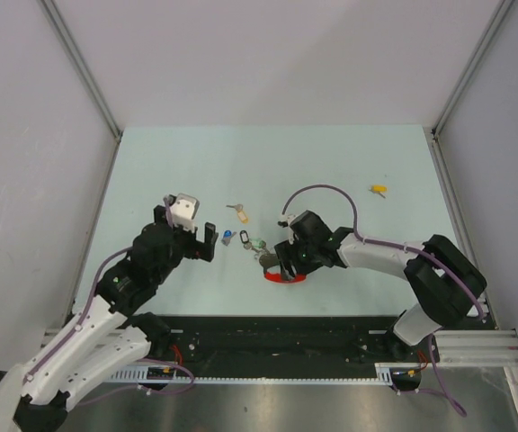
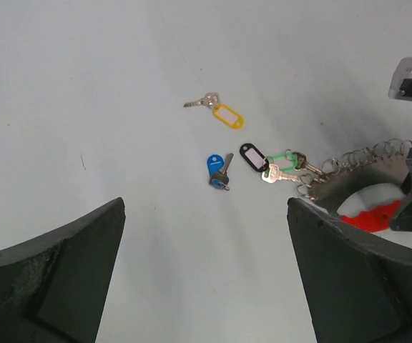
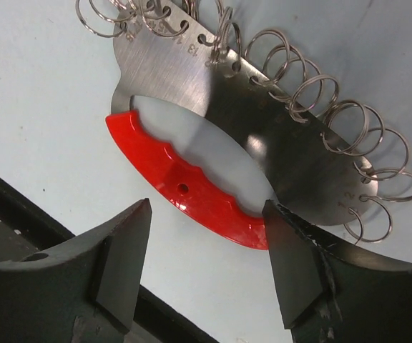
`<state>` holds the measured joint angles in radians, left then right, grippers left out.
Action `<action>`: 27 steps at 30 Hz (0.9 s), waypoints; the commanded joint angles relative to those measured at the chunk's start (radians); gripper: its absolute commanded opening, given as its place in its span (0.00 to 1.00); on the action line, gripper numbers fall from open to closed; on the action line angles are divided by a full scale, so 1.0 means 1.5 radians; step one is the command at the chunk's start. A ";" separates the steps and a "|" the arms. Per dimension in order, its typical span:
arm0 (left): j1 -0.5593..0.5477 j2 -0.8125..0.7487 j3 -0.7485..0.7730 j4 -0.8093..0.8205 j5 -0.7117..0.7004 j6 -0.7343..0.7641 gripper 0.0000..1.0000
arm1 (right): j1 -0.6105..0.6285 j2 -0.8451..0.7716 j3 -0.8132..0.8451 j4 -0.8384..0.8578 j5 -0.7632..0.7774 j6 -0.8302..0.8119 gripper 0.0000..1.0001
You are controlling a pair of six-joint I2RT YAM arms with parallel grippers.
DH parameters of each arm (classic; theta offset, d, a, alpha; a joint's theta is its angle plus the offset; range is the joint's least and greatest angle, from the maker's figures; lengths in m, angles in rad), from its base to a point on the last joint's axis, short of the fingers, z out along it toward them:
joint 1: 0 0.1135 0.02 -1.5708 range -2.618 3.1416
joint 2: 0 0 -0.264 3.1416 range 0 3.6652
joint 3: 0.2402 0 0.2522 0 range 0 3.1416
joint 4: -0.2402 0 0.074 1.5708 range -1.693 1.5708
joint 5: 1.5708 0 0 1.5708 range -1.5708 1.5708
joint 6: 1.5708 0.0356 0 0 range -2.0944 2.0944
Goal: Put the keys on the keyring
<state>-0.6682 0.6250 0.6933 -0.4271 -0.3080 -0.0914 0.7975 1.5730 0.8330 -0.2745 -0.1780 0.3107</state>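
Note:
The keyring (image 3: pixel 184 187) lies on the table, a red plastic arc joined to a steel plate edged with wire loops (image 3: pixel 313 107). My right gripper (image 3: pixel 207 214) is open just short of the red arc, its right finger beside the arc's end, gripping nothing. From above, the right gripper (image 1: pixel 281 263) stands over the keyring (image 1: pixel 286 277). Blue (image 2: pixel 219 170), black (image 2: pixel 252 156) and green (image 2: pixel 281 160) tagged keys lie close together, the green one against the keyring's loops (image 2: pixel 363 157). Another key with a yellow tag (image 2: pixel 227 115) lies farther off. My left gripper (image 2: pixel 206 207) is wide open and empty, short of the blue key.
One more yellow-tagged key (image 1: pixel 379 190) lies alone at the far right of the table. The black rail (image 1: pixel 268 337) at the near edge runs just in front of the keyring. Grey walls enclose the pale table (image 1: pixel 331 162) on three sides.

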 commanded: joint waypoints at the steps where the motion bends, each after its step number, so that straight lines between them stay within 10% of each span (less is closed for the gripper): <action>1: 0.018 0.015 -0.012 0.050 0.102 0.057 1.00 | 0.002 -0.039 0.032 -0.031 0.014 -0.065 0.69; 11: 0.014 0.181 0.017 0.051 0.280 0.171 0.89 | -0.012 -0.135 0.029 -0.006 -0.002 -0.127 0.68; 27: -0.112 0.468 0.047 0.147 0.206 0.394 0.62 | -0.173 -0.329 -0.144 0.213 -0.081 -0.077 0.67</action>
<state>-0.8131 1.3037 0.7425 -0.3103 0.0223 0.3729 0.5655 1.1404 0.6586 -0.0921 -0.2806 0.1570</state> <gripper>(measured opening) 0.644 0.668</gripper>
